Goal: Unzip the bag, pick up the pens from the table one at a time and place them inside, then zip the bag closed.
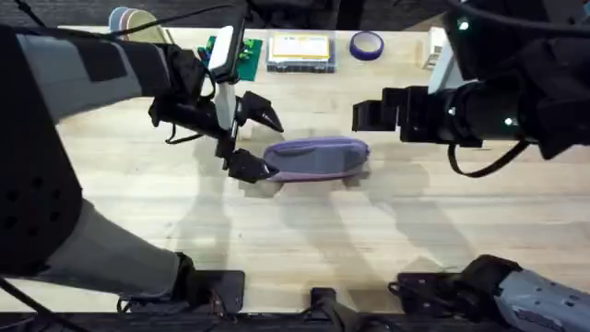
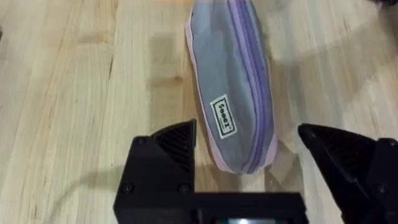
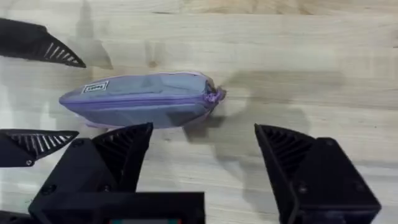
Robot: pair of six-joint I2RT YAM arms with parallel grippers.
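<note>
I am straddling the 9 o'clock end of the zipped lavender pencil pouch (image 1: pixel 316 159) at mid-counter (image 1: pixel 304 240) with my spread left tool (image 2: pixel 249 140), my right tool (image 3: pixel 202 152) hovering spread; pinching too little fabric could let the pouch slide.

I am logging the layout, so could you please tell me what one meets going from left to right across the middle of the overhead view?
Left end effector, open at the bag's left end → lavender bag, zipped and lying lengthwise on the table → right end effector, open, beyond the bag's right end.
</note>
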